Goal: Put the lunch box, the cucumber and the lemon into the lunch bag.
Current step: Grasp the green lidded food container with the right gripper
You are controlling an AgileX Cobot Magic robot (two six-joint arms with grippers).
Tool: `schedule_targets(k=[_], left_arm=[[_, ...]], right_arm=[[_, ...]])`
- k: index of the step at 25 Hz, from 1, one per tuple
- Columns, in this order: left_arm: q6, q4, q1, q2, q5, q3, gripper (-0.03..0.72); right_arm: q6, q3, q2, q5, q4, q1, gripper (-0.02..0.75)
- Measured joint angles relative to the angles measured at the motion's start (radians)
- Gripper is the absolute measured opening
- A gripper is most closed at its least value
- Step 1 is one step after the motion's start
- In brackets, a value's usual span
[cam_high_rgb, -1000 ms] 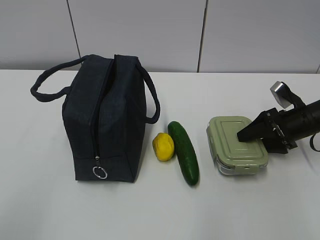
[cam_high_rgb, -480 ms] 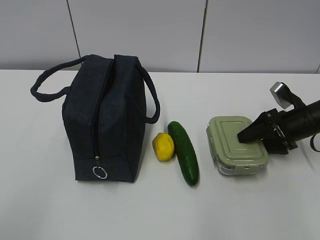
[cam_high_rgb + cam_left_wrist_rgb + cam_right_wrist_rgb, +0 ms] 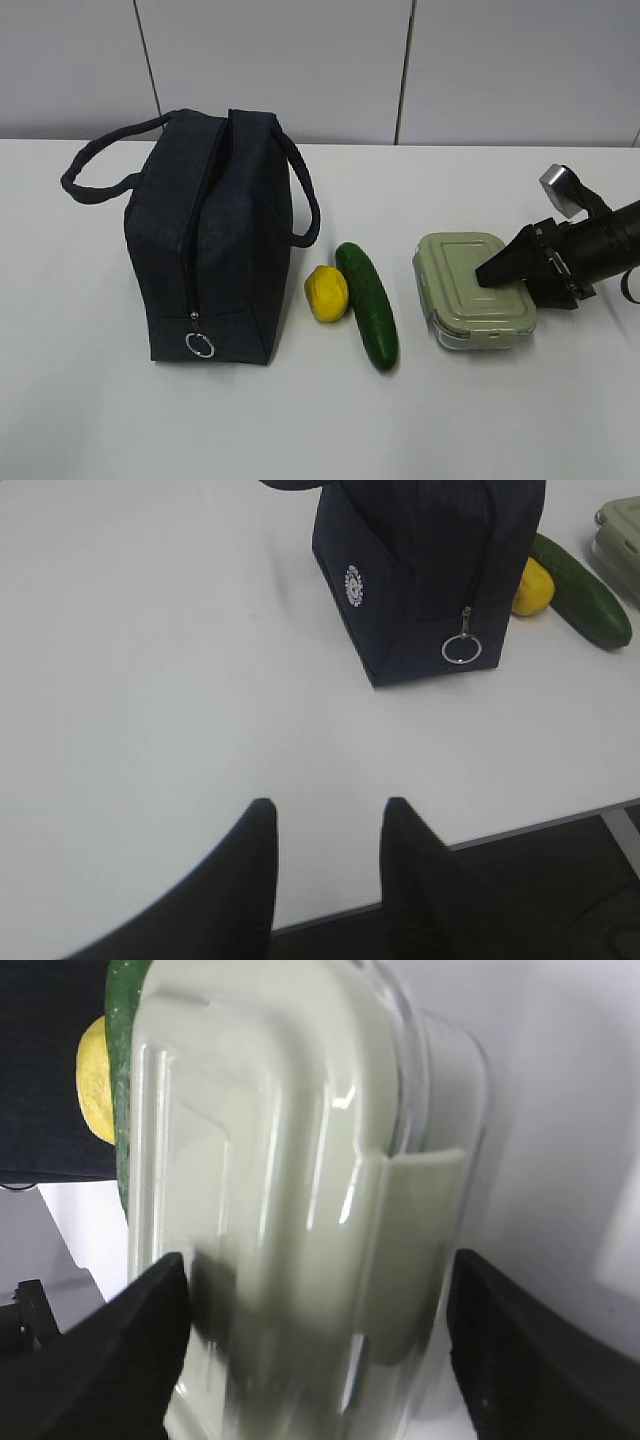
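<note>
The dark navy lunch bag (image 3: 215,240) stands on the left of the table, with its zipper ring (image 3: 200,345) hanging at the front. To its right lie the yellow lemon (image 3: 327,293) and the dark green cucumber (image 3: 367,305), touching each other. Further right sits the lunch box (image 3: 465,285) with its sage-green lid. My right gripper (image 3: 490,280) is at the box's right end. In the right wrist view it (image 3: 315,1290) stands open, one finger on each side of the lunch box (image 3: 280,1160). My left gripper (image 3: 325,805) is open and empty over the table's front edge, well short of the lunch bag (image 3: 420,570).
The white table's front edge (image 3: 540,820) runs just beyond my left fingertips, with dark floor below. A pale panelled wall (image 3: 400,70) closes off the back. Two loop handles (image 3: 100,175) stick out from the bag's sides.
</note>
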Motion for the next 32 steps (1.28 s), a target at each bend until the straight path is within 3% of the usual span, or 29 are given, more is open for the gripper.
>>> schedule_targets(k=[13, 21, 32], left_arm=[[0.0, -0.002, 0.0, 0.0, -0.002, 0.0, 0.237], [0.0, -0.002, 0.0, 0.0, -0.002, 0.0, 0.237], [0.0, -0.002, 0.0, 0.0, -0.002, 0.0, 0.237]], right_arm=[[0.002, 0.0, 0.0, 0.002, -0.002, 0.0, 0.582], [0.002, -0.002, 0.0, 0.017, 0.002, 0.0, 0.466], [0.004, -0.002, 0.0, 0.019, 0.004, 0.0, 0.453]])
